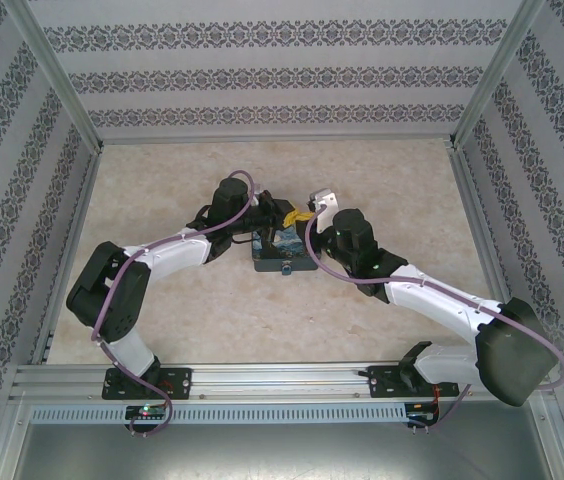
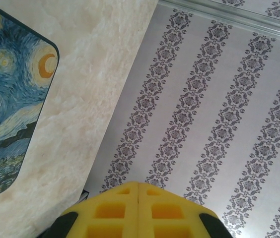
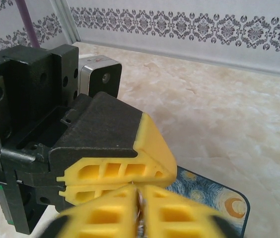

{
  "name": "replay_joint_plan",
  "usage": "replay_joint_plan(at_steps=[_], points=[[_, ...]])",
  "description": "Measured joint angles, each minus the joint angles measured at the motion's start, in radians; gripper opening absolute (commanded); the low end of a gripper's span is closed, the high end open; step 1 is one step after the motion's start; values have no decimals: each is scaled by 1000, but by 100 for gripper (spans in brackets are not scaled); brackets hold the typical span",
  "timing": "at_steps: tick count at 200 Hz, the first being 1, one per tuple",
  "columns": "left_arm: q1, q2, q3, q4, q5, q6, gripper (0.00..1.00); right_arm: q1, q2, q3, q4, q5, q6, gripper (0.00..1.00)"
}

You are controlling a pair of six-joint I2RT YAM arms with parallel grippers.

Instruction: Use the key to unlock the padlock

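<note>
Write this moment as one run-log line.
left tool shut | right tool shut | tips close together at painted box far edge

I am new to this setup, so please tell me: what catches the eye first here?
The starry-night painted box at the centre of the table stands out. Above its far edge, the yellow-tipped left gripper and right gripper meet, both shut.

The walls are pale with stripes of dark flower shapes. The table is creamy and looks like soft marble. Shiny metal posts stand at the corners. The light is bright and even.
</note>
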Motion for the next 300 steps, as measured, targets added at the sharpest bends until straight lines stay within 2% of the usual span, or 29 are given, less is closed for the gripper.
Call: replay_joint_plan(at_steps=[9,27,66,112,150,192,238,300], points=[[0,5,6,-5,0,11,0,-19,-4,0,-5,-15,27,56],[0,16,30,-27,1,50,0,-97,-33,-11,-3,-60,94,60],[5,17,97,-73,1,204,0,-282,-161,-50,-5,-158,342,61],[13,17,138,-66,-6,410,0,-365,-159,-62,11,-282,694,63],[15,17,134,4,-60,507,0,-361,-77,-82,98,-349,995,65],[15,20,75,142,-138,520,0,-293,-22,-107,207,-333,1265,72],[15,36,47,236,-187,515,0,-193,4,-109,293,-240,1422,72],[15,36,31,293,-205,501,0,-115,172,-77,423,-156,1546,70]])
